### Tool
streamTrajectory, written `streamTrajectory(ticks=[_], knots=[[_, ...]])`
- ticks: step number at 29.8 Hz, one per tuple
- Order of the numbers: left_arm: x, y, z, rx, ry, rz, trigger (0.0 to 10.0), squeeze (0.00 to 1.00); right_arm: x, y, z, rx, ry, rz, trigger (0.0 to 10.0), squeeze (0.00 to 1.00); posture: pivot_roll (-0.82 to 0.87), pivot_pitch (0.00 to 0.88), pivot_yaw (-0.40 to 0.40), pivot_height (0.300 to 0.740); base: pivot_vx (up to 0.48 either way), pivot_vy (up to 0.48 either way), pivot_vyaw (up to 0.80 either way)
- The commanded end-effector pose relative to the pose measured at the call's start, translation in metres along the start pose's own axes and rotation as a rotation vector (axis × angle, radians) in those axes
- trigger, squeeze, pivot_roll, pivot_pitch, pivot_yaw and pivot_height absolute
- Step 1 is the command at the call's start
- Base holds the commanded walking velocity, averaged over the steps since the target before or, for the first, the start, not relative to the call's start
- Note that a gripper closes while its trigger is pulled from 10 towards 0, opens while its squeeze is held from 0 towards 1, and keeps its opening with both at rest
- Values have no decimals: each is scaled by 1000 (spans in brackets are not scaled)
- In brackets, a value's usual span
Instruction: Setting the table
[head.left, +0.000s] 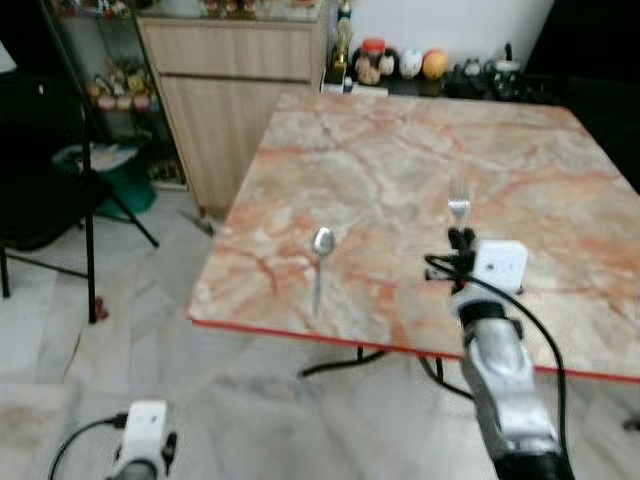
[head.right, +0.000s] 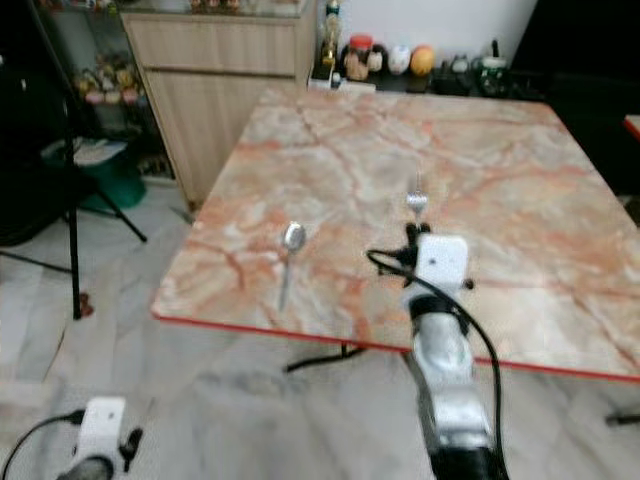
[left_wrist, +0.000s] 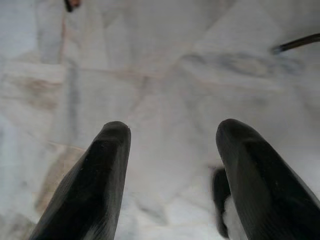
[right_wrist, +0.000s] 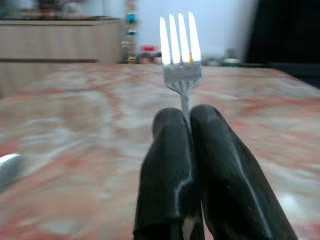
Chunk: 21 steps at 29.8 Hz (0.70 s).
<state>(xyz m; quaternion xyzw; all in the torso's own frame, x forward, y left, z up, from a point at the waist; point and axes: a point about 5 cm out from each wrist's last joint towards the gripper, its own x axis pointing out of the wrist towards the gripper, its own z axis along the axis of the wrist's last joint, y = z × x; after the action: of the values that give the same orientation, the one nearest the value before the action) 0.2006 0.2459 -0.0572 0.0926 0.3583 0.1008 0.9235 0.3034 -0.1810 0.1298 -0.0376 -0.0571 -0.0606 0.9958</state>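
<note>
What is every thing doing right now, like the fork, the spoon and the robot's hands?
fork: held by its handle, tines pointing away over the table.
spoon: lying flat on the table, untouched.
right gripper: shut on the fork.
left gripper: open, holding nothing, low over the floor.

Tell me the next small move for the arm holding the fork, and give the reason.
Probably lower the right end effector and lay the fork flat on the marble table, to the right of the spoon. Its fingers are shut on the fork's handle, tines pointing forward over the tabletop, and the spoon already lies there.
</note>
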Motion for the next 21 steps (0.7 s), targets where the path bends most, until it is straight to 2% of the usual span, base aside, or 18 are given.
streamTrajectory(ticks=[1, 7, 21], knots=[[0, 6, 0, 5, 0, 18, 10000, 0, 2, 6, 6, 12, -19, 16, 10000, 0, 36, 44, -25, 740, 0, -398, 0], [1, 4, 1, 9, -2, 11, 10000, 0, 4, 11, 5, 22, -13, 19, 10000, 0, 28, 53, -22, 740, 0, -319, 0], [-1, 6, -2, 13, 4, 16, 10000, 0, 2, 10, 4, 24, -6, 9, 10000, 0, 24, 72, -18, 740, 0, -394, 0]])
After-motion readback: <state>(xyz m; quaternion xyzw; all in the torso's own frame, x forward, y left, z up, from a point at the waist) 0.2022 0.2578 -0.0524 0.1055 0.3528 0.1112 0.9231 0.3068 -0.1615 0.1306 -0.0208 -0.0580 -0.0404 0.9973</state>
